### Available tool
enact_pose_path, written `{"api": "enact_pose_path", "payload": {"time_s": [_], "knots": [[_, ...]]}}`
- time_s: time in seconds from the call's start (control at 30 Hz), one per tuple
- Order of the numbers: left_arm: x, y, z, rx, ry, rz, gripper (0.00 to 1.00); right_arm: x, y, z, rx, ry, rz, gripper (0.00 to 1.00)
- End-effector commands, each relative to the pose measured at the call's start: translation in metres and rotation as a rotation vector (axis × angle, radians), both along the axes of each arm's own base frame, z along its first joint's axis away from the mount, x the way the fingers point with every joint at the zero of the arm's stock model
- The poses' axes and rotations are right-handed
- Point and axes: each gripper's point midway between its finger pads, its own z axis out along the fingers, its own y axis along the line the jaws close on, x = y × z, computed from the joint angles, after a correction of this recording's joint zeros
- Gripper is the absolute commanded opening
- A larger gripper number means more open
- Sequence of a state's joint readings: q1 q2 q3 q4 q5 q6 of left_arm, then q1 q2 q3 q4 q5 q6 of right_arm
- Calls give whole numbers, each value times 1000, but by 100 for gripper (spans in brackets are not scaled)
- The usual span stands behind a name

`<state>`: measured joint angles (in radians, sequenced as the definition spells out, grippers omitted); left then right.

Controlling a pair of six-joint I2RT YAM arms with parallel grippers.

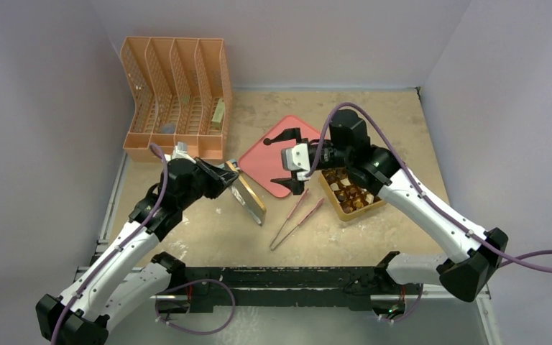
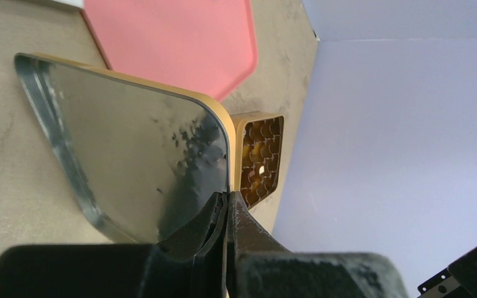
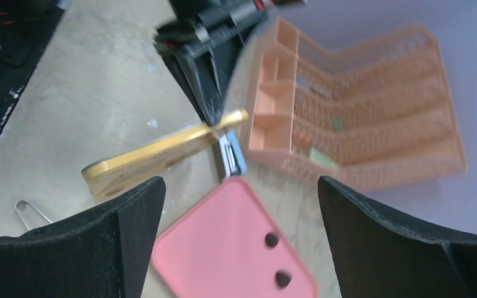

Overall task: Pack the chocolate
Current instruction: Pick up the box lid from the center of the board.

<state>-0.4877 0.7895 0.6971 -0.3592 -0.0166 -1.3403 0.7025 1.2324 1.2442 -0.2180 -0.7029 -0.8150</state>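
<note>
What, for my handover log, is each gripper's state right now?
Left gripper: shut on the gold lid.
Right gripper: open, holding nothing.

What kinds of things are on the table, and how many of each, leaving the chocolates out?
orange rack: 1
pink tray: 1
gold box: 1
gold lid: 1
tweezers: 1
Total: 5

The left arm [image 1: 126,248] and right arm [image 1: 431,212] have white shells, black joints and bases. A purple cable [image 1: 164,171] follows each; the jaws are black.
</note>
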Motion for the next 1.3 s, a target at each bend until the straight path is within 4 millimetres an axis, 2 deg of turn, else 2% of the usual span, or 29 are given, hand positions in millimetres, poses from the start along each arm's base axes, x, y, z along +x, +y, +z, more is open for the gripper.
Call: {"api": "enact_pose_path", "payload": {"time_s": [0.0,0.07,0.13,0.2,0.27,0.4,0.5,0.7,0.8,0.93,1.07,1.27], "knots": [[-4,-17,39,-58,-137,-115,0,-52,20,27,44,-206,356,94],[-7,-19,43,-52,-156,-139,0,-61,24,17,43,-171,371,94],[-9,-20,44,-47,-161,-152,0,-53,29,10,48,-79,300,96],[-10,-20,41,-45,-148,-156,0,-46,30,-2,17,-61,272,96],[-13,-22,40,-34,-140,-181,0,-52,27,-17,-40,-115,313,96],[-14,-24,39,-3,-122,-208,0,-42,36,-35,-176,-258,266,96],[-13,-22,41,1,-133,-196,0,-41,36,-56,-328,-361,274,96],[-10,-24,45,-2,-137,-201,0,-72,35,-76,-424,-496,377,93],[-8,-26,45,1,-133,-206,0,-79,33,-90,-523,-559,393,91],[-7,-26,42,5,-124,-200,0,-82,35,-110,-657,-654,414,83],[-7,-26,38,1,-118,-201,0,-67,32,-130,-790,-770,392,79],[-9,-28,34,0,-107,-217,0,-50,37,-140,-938,-920,384,75]]}}
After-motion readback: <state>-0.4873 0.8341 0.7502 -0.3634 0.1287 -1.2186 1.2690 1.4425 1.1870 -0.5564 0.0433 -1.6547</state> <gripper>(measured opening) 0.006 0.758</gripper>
